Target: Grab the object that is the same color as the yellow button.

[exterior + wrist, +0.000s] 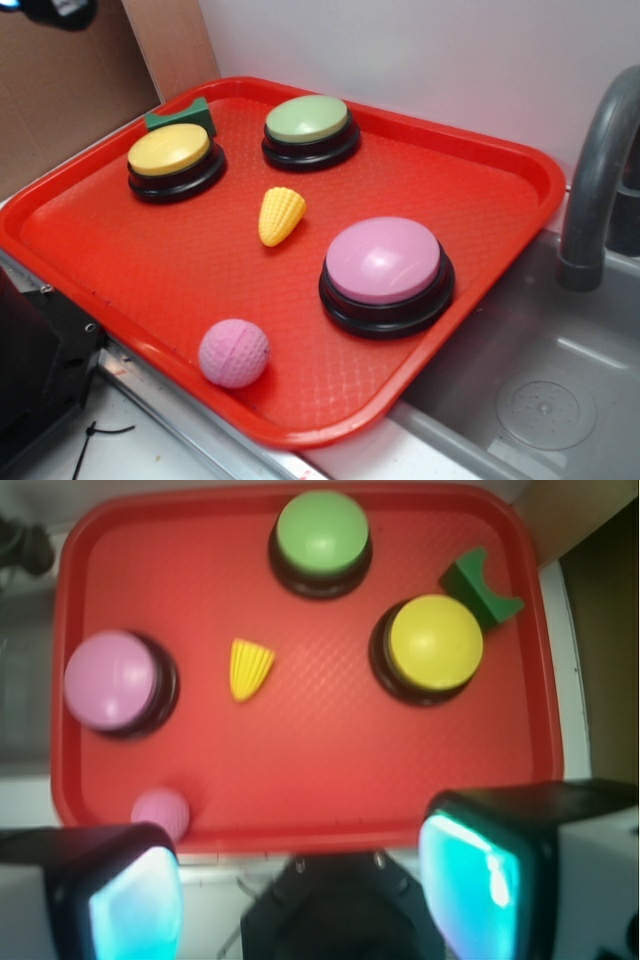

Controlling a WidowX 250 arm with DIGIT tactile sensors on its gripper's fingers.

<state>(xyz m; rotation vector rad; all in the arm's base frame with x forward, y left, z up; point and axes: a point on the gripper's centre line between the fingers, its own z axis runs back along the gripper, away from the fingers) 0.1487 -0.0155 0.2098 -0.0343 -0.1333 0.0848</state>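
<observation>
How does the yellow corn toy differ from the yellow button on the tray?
The corn toy is a tapered cone with a bumpy kernel surface; the yellow button is a smooth round dome. The corn toy is all yellow, while the yellow button sits on a black circular base. The corn toy is clearly smaller and lies on its side near the middle of the red tray; the yellow button stands upright near the far rim, by the green block. Both are yellow.
</observation>
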